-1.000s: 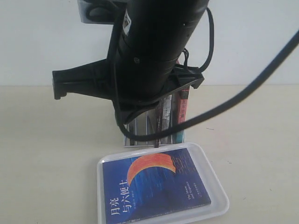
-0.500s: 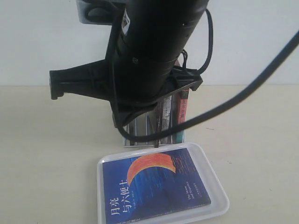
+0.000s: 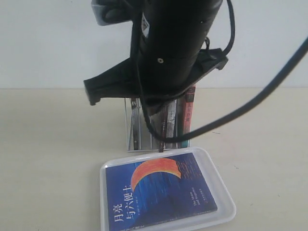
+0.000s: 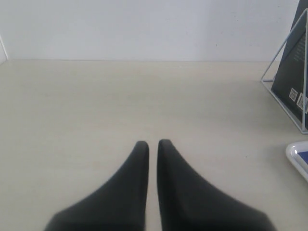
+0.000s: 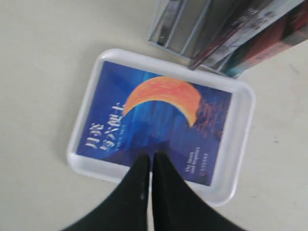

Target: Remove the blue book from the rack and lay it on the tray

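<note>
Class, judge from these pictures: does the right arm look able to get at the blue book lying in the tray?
Probably yes. The blue book lies flat and uncovered in the tray, below the right arm's shut fingers. The rack stands past the tray's edge, not over it.

You see a red-and-teal-spined book (image 5: 279, 36) and a dark-spined book (image 3: 165, 121) standing well beyond the right fingers (image 5: 137, 192), in the wire rack.
</note>
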`<state>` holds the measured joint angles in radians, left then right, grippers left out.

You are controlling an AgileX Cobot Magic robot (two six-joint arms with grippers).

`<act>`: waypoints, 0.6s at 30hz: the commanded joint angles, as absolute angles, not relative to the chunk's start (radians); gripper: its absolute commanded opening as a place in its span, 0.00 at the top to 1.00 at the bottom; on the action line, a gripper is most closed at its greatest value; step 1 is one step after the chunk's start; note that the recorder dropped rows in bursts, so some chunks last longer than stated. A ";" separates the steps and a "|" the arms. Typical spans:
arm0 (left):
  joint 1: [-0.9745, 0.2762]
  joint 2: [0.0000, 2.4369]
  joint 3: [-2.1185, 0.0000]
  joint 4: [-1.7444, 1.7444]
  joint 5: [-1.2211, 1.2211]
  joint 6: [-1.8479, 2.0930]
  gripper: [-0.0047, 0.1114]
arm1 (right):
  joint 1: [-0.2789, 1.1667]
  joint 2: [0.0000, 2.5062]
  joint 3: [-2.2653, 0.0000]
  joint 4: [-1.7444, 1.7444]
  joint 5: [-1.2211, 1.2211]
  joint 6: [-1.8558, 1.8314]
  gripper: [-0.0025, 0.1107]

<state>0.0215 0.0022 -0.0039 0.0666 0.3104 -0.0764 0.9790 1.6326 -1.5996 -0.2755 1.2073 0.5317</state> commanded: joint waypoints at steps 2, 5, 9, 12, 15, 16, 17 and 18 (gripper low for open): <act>0.013 0.000 0.000 0.069 0.307 -0.074 0.91 | 0.976 1.524 -1.500 -0.442 1.120 0.521 0.97; 0.013 0.000 0.000 0.069 0.307 -0.074 0.91 | 0.976 1.387 -1.344 -0.497 0.936 0.521 0.97; 0.013 0.000 0.000 0.069 0.307 -0.074 0.91 | 0.970 1.147 -1.091 -0.553 0.819 0.521 0.97; 0.013 0.000 0.000 0.069 0.307 -0.074 0.91 | 0.886 0.933 -0.907 -0.556 0.740 0.533 0.97; 0.013 0.000 0.000 0.069 0.307 -0.074 0.91 | 0.716 0.725 -0.727 -0.553 0.619 0.595 0.97; 0.013 0.000 0.000 0.069 0.307 -0.074 0.91 | 0.646 0.664 -0.674 -0.553 0.589 0.627 0.97; 0.013 0.000 0.000 0.069 0.307 -0.074 0.91 | 0.573 0.576 -0.628 -0.553 0.554 0.682 0.97; 0.013 0.000 0.000 0.069 0.307 -0.074 0.91 | 0.501 0.519 -0.591 -0.549 0.543 0.713 0.97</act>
